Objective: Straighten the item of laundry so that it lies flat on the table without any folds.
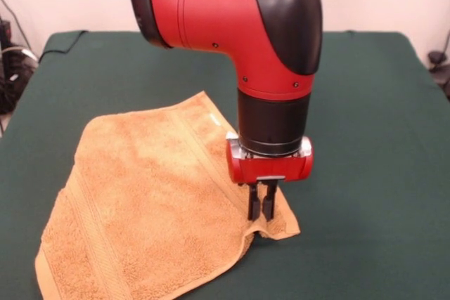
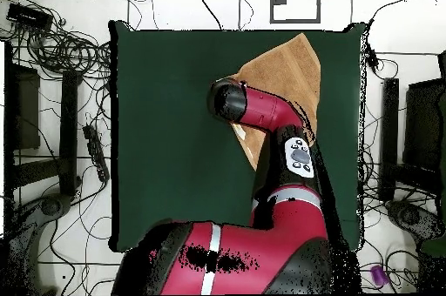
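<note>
One tan-orange towel [image 1: 148, 209] lies on the green table [image 1: 373, 103], spread out but not quite flat. In the front view it sits in the lower left part of the picture, turned like a diamond, with one corner pointing up toward the middle of the table and another at the bottom left edge of the picture. Woven border bands run along its left side, and a small white tag [image 1: 213, 119] shows at the upper right edge. Most of the cloth rests smoothly, but the right-hand corner is bunched, with a small raised fold and a curled lip just under the robot's tool.

The red and black arm [image 1: 232, 12] comes down from above, and its gripper [image 1: 261, 205] stands upright on that right-hand corner of the towel. The two dark fingers [image 1: 253, 203] are drawn close together with only a thin gap between them, and the cloth puckers up around their tips, so the gripper appears clenched on the towel's corner.

In the overhead view the towel [image 2: 283, 75] lies in the upper right part of the table [image 2: 165, 136], one corner reaching the table's top edge. The arm [image 2: 261, 110] stretches across the cloth and hides the gripper and the grasped corner. Cables [image 2: 61, 49] and equipment lie on the floor around the table.
</note>
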`<action>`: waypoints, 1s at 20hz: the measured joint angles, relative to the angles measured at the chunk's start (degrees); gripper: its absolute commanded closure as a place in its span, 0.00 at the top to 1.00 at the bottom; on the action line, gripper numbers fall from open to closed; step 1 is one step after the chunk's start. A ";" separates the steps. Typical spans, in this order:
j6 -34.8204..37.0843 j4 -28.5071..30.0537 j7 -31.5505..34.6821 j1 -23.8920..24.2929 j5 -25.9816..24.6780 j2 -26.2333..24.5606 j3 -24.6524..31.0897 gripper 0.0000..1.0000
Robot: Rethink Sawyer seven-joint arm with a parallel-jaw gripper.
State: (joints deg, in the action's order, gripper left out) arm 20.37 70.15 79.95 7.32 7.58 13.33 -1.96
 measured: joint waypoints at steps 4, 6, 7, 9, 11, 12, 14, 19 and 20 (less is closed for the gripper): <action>-0.40 0.28 0.00 -0.86 0.60 0.00 -0.16 0.00; -0.54 0.37 0.00 -1.20 0.71 0.00 -0.23 0.00; -0.62 0.43 0.00 -1.42 0.79 0.01 -0.27 0.00; -0.97 0.60 0.00 -1.93 0.91 0.02 -0.30 0.00; -1.27 0.72 0.00 -2.22 0.94 0.03 -0.33 0.00; -1.40 0.80 0.00 -2.37 0.95 0.05 -0.36 0.00; -1.52 0.87 0.00 -2.58 0.99 0.08 -0.46 0.00; -1.71 1.07 0.00 -3.31 1.14 0.10 -0.66 0.00; -1.71 1.09 0.00 -3.39 1.14 0.11 -0.70 0.00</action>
State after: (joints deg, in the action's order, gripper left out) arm 18.66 71.24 79.95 3.93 8.72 13.43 -2.66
